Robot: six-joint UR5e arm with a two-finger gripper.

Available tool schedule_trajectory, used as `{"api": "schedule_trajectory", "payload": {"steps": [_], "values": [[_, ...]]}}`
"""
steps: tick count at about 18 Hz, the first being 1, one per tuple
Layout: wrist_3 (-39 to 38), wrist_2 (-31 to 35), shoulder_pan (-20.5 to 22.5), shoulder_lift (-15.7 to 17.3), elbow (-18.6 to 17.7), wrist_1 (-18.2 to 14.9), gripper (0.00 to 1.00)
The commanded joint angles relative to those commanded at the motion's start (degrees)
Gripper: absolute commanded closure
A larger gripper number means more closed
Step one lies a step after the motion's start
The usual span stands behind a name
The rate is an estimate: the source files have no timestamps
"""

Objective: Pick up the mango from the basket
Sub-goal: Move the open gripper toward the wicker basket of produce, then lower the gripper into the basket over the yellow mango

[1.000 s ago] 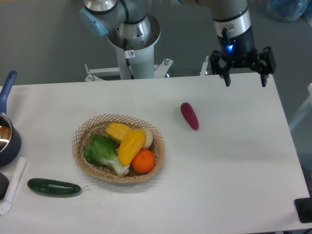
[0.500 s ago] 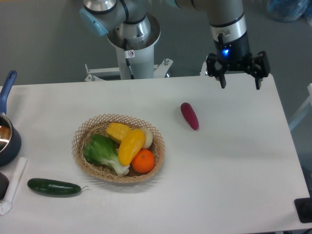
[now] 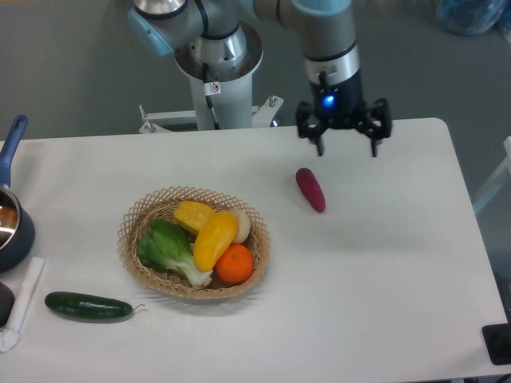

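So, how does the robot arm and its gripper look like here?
The arm is silver-grey metal with light blue joint caps. A black wrist section carries a glowing blue light. The black two-finger gripper has thin dark fingers. A thin cable runs down the grey base column.

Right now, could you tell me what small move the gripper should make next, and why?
Probably carry the gripper further left and toward the near edge, over the basket: it hangs open and empty over the table's far edge, well right of the mango, which lies untouched among the produce.
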Motion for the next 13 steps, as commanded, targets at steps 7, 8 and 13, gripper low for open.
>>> {"api": "schedule_trajectory", "payload": {"steps": [7, 8, 13], "values": [[-14.2, -1.6, -6.2, -2.5, -0.6, 0.1, 0.00], [-14.2, -1.7, -6.4, -3.0, -0.6, 0.1, 0.00], [-12.5, -1.2, -9.6, -5.6, 0.7, 1.3, 0.00]]}}
